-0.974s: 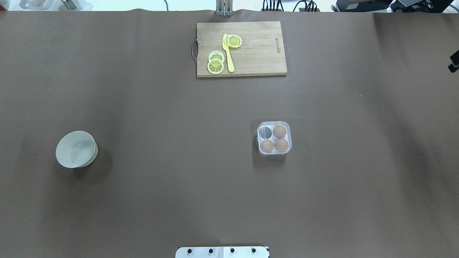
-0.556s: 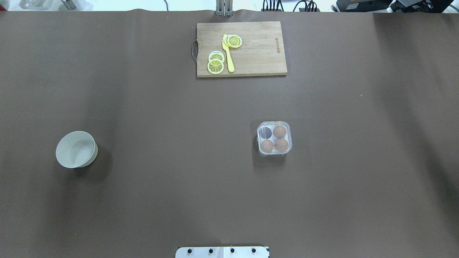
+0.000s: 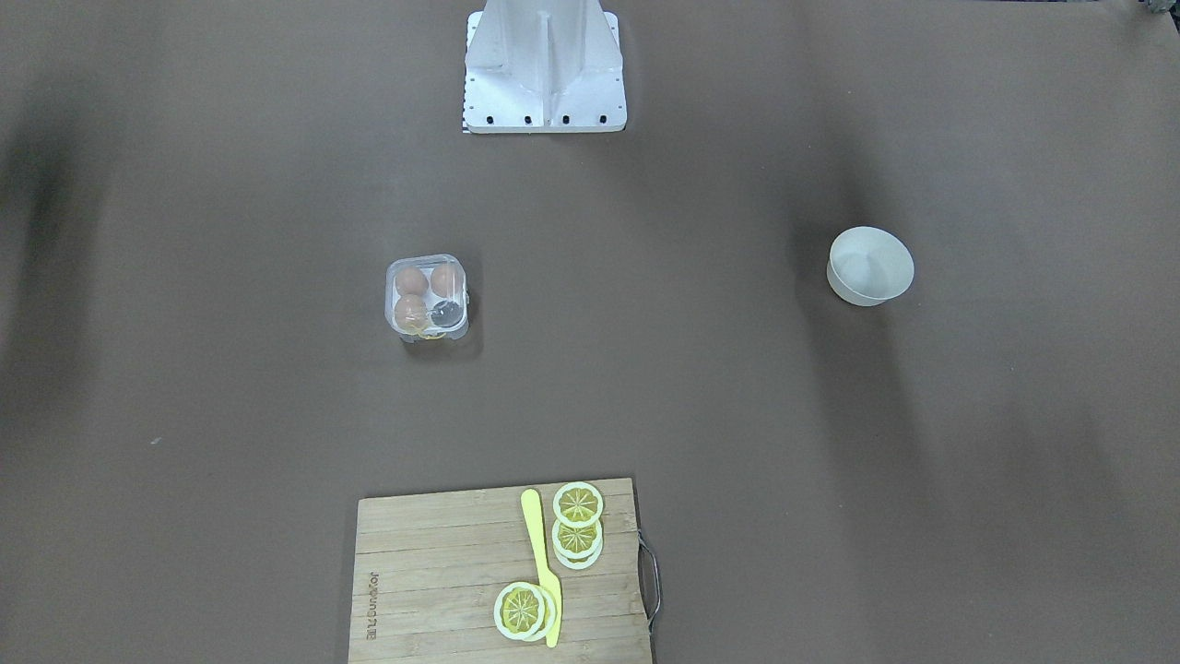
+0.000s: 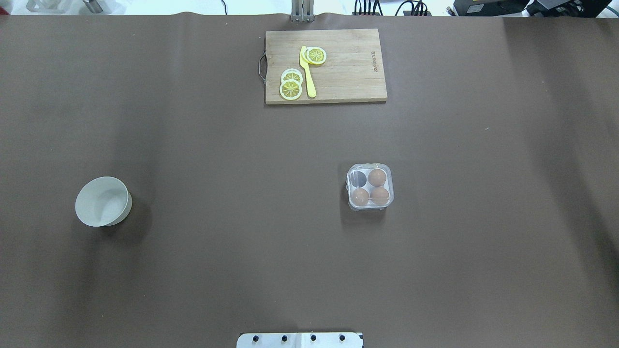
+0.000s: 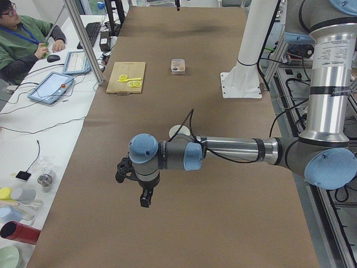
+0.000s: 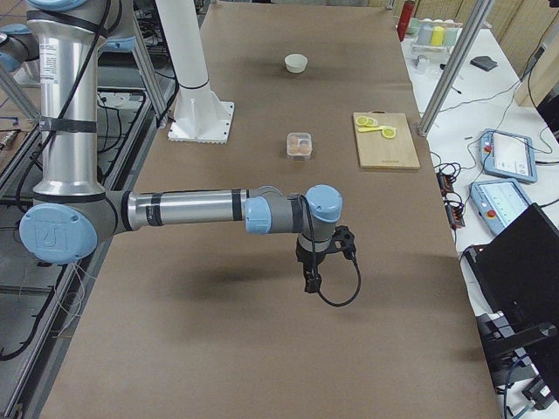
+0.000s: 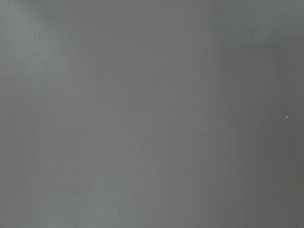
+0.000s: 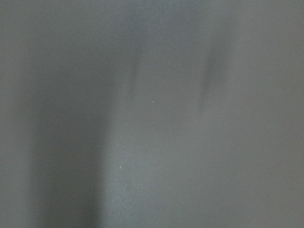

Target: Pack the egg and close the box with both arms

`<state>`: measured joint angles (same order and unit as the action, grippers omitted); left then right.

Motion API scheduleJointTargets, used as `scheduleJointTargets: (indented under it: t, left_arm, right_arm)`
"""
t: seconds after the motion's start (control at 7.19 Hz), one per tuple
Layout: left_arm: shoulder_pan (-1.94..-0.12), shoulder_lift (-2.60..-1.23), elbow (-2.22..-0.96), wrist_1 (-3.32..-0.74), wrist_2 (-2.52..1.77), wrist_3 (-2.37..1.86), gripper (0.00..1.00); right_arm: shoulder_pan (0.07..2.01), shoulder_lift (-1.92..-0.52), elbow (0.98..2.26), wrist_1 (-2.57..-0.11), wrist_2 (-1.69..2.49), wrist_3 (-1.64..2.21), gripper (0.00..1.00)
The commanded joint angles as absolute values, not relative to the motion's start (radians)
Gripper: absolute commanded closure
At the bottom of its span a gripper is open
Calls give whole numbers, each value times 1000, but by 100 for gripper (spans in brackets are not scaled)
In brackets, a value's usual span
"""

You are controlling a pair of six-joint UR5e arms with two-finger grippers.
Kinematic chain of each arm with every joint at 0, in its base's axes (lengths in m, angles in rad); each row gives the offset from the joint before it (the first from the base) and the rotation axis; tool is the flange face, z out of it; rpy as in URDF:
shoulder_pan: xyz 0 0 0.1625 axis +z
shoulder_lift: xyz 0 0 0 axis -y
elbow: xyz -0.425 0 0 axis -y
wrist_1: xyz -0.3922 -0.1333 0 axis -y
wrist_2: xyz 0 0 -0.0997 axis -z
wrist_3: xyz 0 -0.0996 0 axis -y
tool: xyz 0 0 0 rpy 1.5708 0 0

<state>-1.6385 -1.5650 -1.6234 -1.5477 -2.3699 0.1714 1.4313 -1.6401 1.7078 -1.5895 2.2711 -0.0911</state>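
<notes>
The box (image 4: 370, 166) sits on the table (image 4: 242, 251) a little right of centre in the overhead view, so on the robot's right half. It holds 3 eggs (image 4: 377, 177). The 4th cell (image 4: 358, 179), at the far-left corner from the robot, shows dark with no egg in it. The clear lid seems to lie down over the cells, though the plastic makes that hard to confirm. No egg shows outside the box in any view. Neither gripper appears in the overhead or front view, and both wrist cameras see only blurred bare table. The right gripper (image 6: 310, 284) hangs fingers-down over the table's right end. The box lies well apart from it, further along the table toward the middle. The left gripper (image 5: 145, 201) hangs the same way over the left end, with the bowl (image 5: 178, 131) near its arm. From there the box is far off, past the bowl and level with the stand (image 5: 241, 84). From these side views alone I cannot tell whether either gripper is parted or closed, though nothing is seen in them. The right arm is plainly the nearer to the box. The box is square, so it has no long axis to line up with, and I cannot make out the hinge side. Packing looks done; at most the lid may want a press.
</notes>
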Motion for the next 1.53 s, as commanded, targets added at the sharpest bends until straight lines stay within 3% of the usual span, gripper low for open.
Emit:
scheduleJointTargets:
  t: [0.0, 1.39]
  left_arm:
    - [-1641, -1546, -1652, -1551, -2391, 173, 1]
    - [-1640, -1506, -1687, -1551, -2384, 170, 1]
  right_arm:
    - [1431, -1646, 1703, -1582, 2344, -86, 0]
    - [1431, -1641, 1697, -1578, 2341, -84, 0]
